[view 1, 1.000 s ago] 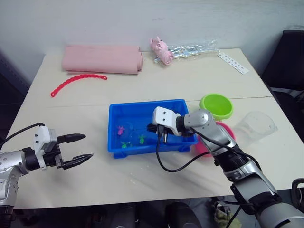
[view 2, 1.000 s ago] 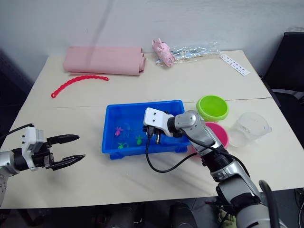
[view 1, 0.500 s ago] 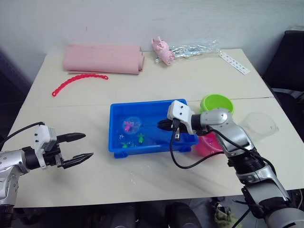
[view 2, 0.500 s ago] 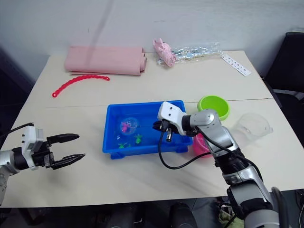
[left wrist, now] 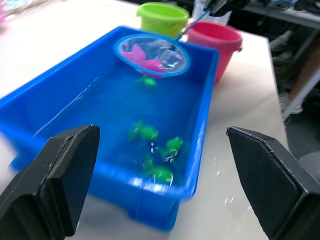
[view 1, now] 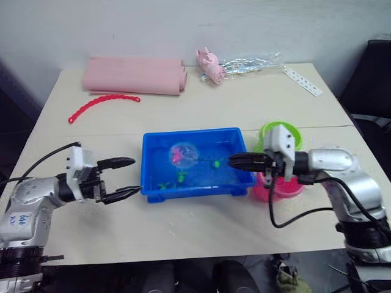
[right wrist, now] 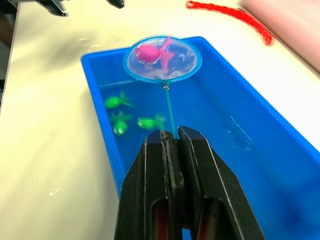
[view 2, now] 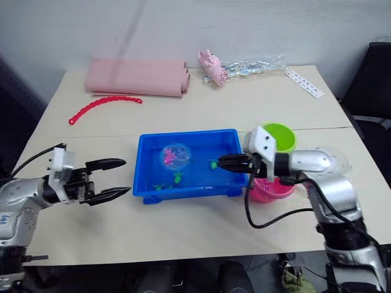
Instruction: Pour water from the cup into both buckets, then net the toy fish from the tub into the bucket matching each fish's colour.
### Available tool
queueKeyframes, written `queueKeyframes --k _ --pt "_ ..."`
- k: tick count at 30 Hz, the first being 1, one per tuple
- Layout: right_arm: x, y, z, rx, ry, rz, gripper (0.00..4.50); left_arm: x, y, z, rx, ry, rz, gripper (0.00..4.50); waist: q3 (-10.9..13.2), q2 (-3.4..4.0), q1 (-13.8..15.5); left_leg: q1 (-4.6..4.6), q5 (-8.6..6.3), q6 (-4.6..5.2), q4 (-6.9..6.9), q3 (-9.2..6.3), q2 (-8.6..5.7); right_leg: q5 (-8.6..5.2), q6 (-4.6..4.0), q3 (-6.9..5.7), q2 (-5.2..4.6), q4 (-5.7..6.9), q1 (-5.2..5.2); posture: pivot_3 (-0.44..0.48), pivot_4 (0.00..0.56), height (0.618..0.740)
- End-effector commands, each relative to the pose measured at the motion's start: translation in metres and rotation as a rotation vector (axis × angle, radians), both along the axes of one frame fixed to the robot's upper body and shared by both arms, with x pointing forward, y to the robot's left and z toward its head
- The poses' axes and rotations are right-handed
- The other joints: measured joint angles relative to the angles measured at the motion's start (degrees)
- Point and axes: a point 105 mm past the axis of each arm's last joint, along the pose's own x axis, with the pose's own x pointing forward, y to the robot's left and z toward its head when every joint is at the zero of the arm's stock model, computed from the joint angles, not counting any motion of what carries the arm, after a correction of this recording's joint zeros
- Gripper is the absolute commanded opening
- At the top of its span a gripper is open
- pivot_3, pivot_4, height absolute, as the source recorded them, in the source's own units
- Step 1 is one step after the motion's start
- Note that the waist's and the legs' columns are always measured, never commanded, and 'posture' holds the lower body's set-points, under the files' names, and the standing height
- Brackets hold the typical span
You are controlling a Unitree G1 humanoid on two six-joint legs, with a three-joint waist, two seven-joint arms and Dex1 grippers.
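Carefully now: the right gripper (right wrist: pixel 172 137), fingers clamped on the net (right wrist: pixel 162 59), should carry the pink fish (right wrist: pixel 152 54) level to the pink bucket (left wrist: pixel 215 42). Left gripper (view 1: pixel 125 177) fingers are apart.

Bare table (view 1: pixel 183 226) before tub (view 1: pixel 153 183), buckets (view 1: pixel 278 135) crowding its right end, net (view 1: pixel 183 154) above the water

Beige table (view 1: pixel 183 232) against a pale wall (view 1: pixel 183 24); perhaps a dark chair (view 1: pixel 372 73).

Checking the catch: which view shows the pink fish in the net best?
The right wrist view: the pink toy fish lies whole and unobstructed in the round blue-rimmed mesh net. The left wrist view shows it blurrier; the head views show a small pink blur.
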Motion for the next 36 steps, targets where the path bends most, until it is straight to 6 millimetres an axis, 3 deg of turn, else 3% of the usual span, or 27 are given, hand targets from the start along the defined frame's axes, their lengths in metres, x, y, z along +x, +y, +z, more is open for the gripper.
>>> queueKeyframes --k 1,8,19,28,36 --pt "-0.017 -0.022 0.009 -0.001 -0.028 -0.063 0.00 -0.001 -0.022 0.011 -0.017 -0.045 -0.111 4.45 0.0 0.00 0.1 -0.01 0.00 0.00 -0.02 0.00 0.00 0.00 0.00 -0.01 0.00 -0.02 0.00 0.000 0.150 0.740" --pt "-0.050 -0.065 0.016 0.017 -0.046 -0.246 0.00 0.006 -0.058 0.019 -0.045 -0.089 -0.267 4.45 0.0 0.02 0.9 -0.02 0.01 0.01 0.01 0.02 0.00 0.00 0.00 -0.01 0.04 -0.34 0.08 0.000 0.150 0.740" --pt "-0.117 -0.125 0.016 -0.002 -0.082 -0.594 0.00 0.019 -0.102 0.012 -0.094 -0.071 -0.425 4.45 0.0 0.01 2.9 0.01 0.04 0.06 0.11 0.05 -0.01 0.01 0.02 0.01 0.14 -0.34 0.17 0.000 0.150 0.740" --pt "-0.137 -0.175 -0.003 -0.161 -0.243 -0.847 0.00 0.028 -0.116 0.005 -0.089 -0.084 -0.479 4.45 0.0 0.02 2.8 0.05 0.05 0.05 0.06 0.09 -0.03 0.01 0.02 0.09 0.15 -0.35 0.15 0.000 0.150 0.740" --pt "-0.134 -0.181 -0.019 -0.467 -0.451 -0.796 0.00 0.035 -0.112 0.002 -0.090 -0.089 -0.460 4.45 0.0 0.04 2.7 0.09 0.08 0.00 0.05 0.12 -0.03 0.00 0.02 0.15 0.16 -0.30 0.13 0.000 0.150 0.740"
